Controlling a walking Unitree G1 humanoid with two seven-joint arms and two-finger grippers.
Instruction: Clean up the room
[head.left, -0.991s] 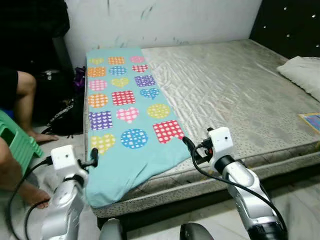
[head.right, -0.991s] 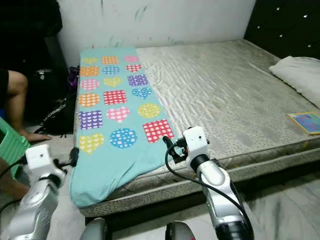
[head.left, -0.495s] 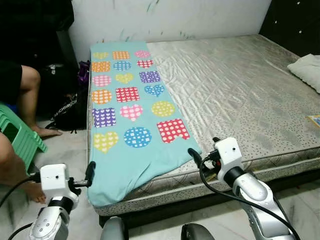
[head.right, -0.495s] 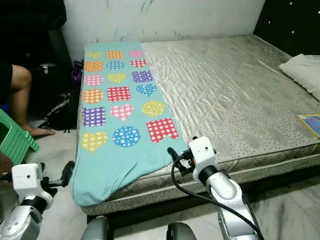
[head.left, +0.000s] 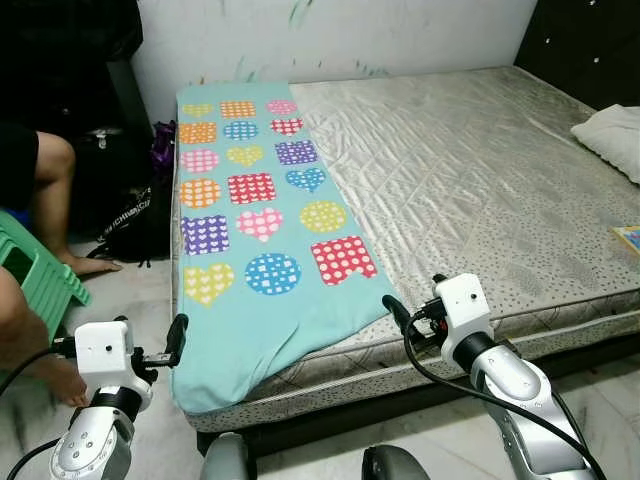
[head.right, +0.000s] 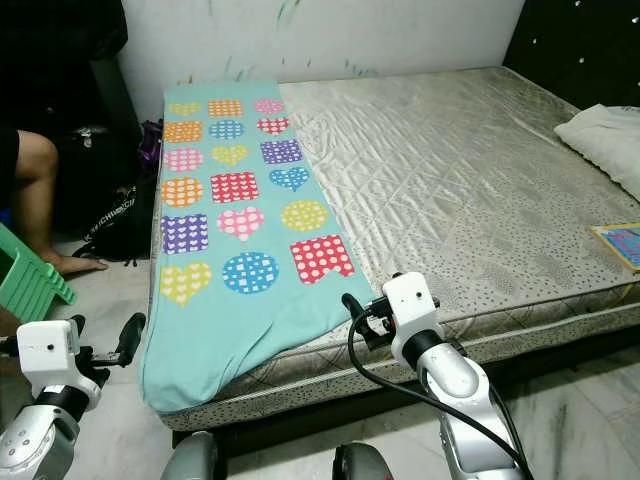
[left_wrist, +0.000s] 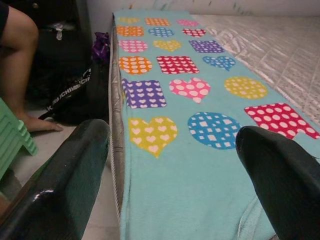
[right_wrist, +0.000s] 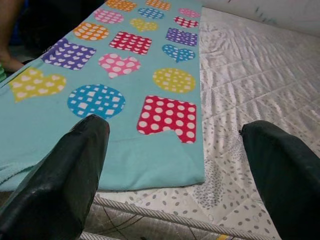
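Observation:
A teal blanket (head.left: 250, 230) printed with coloured hearts, circles and squares lies along the left side of the bare grey mattress (head.left: 480, 170). Its near corner hangs over the bed's front left edge. My left gripper (head.left: 176, 342) is low beside that hanging corner, off the bed's left side, and stands open. Its wrist view looks along the blanket (left_wrist: 190, 105) with nothing between the fingers (left_wrist: 75, 170). My right gripper (head.left: 397, 314) hovers at the bed's front edge, just past the blanket's near right corner, also open and empty. The blanket (right_wrist: 150, 100) lies beyond its fingers (right_wrist: 70, 175).
A person sits at the left, with a leg (head.left: 40, 170) and a foot (head.left: 62, 385) near a green stool (head.left: 35, 280). A black bag (head.left: 135, 225) lies on the floor against the bed. A white pillow (head.left: 610, 130) and a book (head.left: 628, 238) rest at the mattress's right.
Both arms have kept their height, the left one shifting away from the blanket's side edge. The view has shifted a little; the blanket lies as before.

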